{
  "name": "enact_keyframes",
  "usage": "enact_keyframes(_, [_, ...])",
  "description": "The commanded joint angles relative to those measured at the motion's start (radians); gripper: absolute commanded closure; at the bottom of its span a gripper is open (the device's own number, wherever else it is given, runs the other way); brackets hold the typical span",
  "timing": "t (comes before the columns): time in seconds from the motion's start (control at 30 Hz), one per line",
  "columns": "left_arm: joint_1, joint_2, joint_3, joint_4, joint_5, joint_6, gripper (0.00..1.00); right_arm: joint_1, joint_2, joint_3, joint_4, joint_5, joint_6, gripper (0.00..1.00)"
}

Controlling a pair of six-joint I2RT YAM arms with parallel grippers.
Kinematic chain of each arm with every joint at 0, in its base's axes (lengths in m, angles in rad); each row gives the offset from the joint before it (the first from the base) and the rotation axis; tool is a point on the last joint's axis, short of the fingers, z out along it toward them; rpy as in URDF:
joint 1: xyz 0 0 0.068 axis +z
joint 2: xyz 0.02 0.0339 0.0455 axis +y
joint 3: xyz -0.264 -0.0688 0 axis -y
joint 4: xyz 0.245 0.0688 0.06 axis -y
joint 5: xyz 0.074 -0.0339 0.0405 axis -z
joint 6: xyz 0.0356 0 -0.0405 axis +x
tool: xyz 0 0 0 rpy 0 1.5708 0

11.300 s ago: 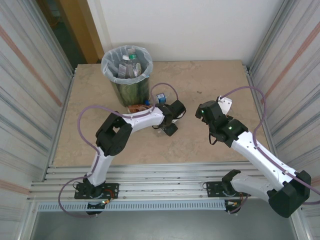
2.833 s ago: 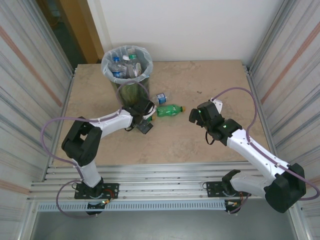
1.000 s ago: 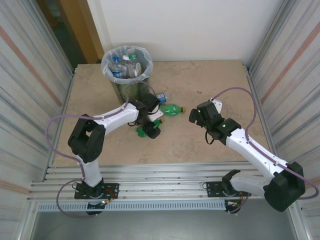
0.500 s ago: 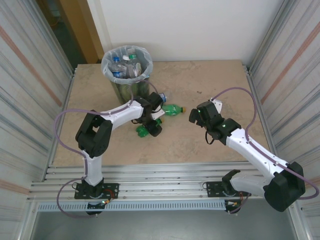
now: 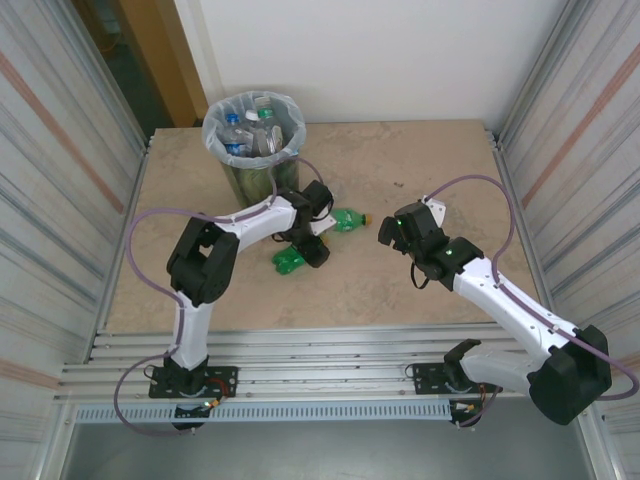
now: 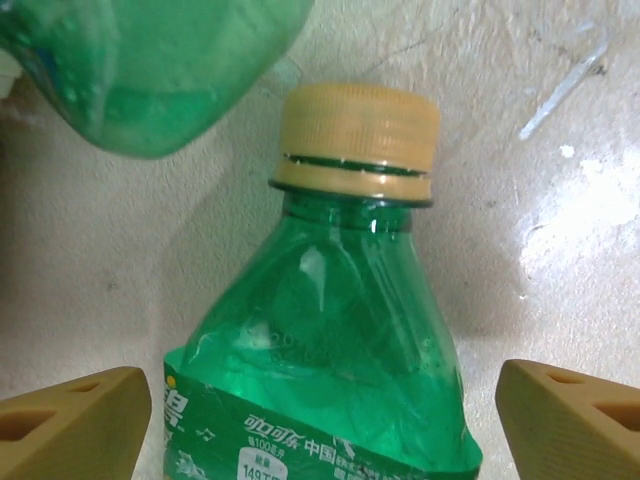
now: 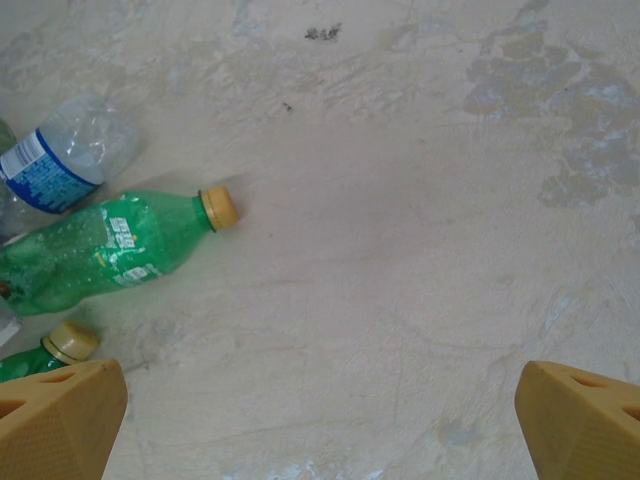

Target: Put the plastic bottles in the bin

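Left claw [image 6: 320,430]: tips wide apart, straddling a crumpled green bottle [image 6: 330,340] lying on the desk [image 6: 560,200], its yellow cap pointing away. Neither tip is seen touching it. Second green bottle [image 6: 140,70] just beyond, to the left.
Right claw [image 7: 320,420]: spread wide, nothing between. Clear blue-labelled bottle [image 7: 60,160] far to its left.
Bin [image 5: 215,125] beyond the left claw, holding bottles.

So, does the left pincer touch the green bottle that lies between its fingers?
Apart. In the left wrist view the left pincer stands open around the green bottle, with bare table showing between each fingertip and the bottle.
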Motion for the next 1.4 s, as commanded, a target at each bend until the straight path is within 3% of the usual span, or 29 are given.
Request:
enact_keyframes(0.0, [0.007, 0.028, 0.052, -0.045, 0.015, 0.025, 0.12, -0.004, -0.019, -0.015, -0.019, 0.008, 0.025, 0.02])
enact_keyframes(0.37, [0.007, 0.078, 0.055, -0.084, 0.013, 0.027, 0.18, -0.006, -0.032, -0.020, -0.030, 0.022, 0.030, 0.02])
enact_keyframes(0.57, [0.007, 0.097, 0.054, -0.086, 0.010, 0.028, 0.27, -0.006, -0.026, -0.016, -0.034, 0.019, 0.034, 0.02])
enact_keyframes(0.77, [0.007, 0.075, 0.041, -0.087, 0.013, 0.021, 0.54, -0.006, -0.030, -0.016, -0.038, 0.022, 0.037, 0.02])
enact_keyframes(1.0, [0.004, -0.036, -0.015, -0.080, 0.011, 0.000, 0.62, -0.008, -0.011, -0.012, -0.027, 0.019, 0.031, 0.02])
enact_keyframes(1.37, [-0.020, -0.339, -0.078, -0.069, 0.052, -0.018, 0.63, -0.009, 0.018, 0.010, -0.018, 0.006, 0.023, 0.02])
